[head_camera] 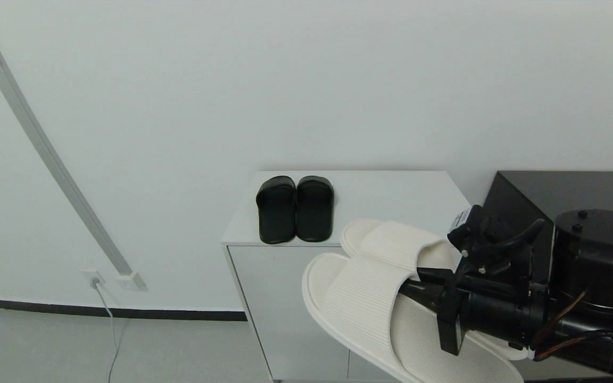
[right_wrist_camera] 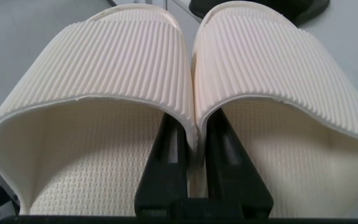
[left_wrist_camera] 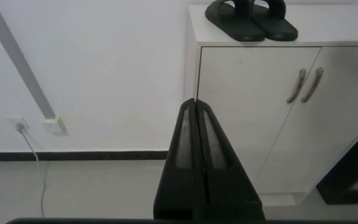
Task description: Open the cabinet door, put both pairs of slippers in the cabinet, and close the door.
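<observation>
Right arm [head_camera: 503,314] matte black; round joint cap [head_camera: 599,239] with four screws, red-brown cables [head_camera: 556,324], white label [head_camera: 461,219]. Left pincer [left_wrist_camera: 196,109] black, tapered.

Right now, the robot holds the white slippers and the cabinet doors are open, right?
No, the cabinet doors are shut, both handles side by side in the left wrist view. The right gripper does hold the white slippers.

The white cabinet [head_camera: 386,194] bears the black slippers [head_camera: 295,209] side by side on its top.
</observation>
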`<state>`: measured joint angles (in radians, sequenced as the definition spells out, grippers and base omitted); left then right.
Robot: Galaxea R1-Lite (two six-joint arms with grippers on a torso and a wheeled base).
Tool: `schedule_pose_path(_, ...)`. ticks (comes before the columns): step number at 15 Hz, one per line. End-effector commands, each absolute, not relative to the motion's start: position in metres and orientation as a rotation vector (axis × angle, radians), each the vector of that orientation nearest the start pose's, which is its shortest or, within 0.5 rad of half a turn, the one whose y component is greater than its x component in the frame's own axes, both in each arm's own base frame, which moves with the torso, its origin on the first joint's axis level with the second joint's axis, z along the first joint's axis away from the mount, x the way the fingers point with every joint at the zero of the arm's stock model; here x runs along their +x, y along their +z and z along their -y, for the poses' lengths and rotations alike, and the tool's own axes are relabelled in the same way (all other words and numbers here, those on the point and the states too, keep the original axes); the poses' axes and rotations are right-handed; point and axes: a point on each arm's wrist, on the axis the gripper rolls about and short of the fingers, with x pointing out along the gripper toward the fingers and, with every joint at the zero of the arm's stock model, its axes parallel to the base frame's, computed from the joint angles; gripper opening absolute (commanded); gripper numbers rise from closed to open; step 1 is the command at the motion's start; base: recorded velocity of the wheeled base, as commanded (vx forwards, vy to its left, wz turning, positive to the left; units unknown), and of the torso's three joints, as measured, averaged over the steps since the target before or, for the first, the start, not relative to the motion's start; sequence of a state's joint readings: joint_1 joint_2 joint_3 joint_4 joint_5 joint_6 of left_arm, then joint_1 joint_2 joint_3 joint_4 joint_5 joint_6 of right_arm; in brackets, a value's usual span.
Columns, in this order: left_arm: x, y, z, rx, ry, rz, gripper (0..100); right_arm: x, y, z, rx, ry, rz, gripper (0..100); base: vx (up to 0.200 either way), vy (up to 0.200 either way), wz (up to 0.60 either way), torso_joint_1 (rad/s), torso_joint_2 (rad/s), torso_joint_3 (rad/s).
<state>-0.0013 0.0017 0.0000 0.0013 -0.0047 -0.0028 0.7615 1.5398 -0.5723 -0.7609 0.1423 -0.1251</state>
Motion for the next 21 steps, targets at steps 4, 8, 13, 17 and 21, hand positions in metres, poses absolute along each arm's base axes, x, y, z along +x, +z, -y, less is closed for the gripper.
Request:
schedule_pose_path(4,-0.023,0.075,0.000,-0.005,0.000,-0.005,0,0.178,0.169,-0.174,-0.193,0.917,-0.180,0,0.000,0.000,0.00,0.000,0.00,0.000)
schedule_pose_path(8,-0.023,0.075,0.000,-0.005,-0.003,-0.005,0,0.178,0.164,-0.175,-0.201,0.919,-0.192,0,0.000,0.000,0.00,0.000,0.00,0.000)
schedule_pose_path(13,-0.023,0.076,0.000,-0.005,-0.006,-0.003,100,0.178,0.164,-0.174,-0.199,0.919,-0.181,0,0.000,0.000,0.00,-0.013,0.02,0.017)
schedule_pose_path(17,-0.023,0.076,0.000,-0.005,-0.006,-0.003,100,0.178,0.162,-0.175,-0.199,0.919,-0.182,0,0.000,0.000,0.00,-0.155,0.35,0.192)
schedule_pose_path(21,-0.023,0.076,0.000,-0.005,-0.006,-0.003,100,0.177,0.161,-0.174,-0.211,0.922,-0.182,0,0.000,0.000,0.00,-0.188,0.45,0.255)
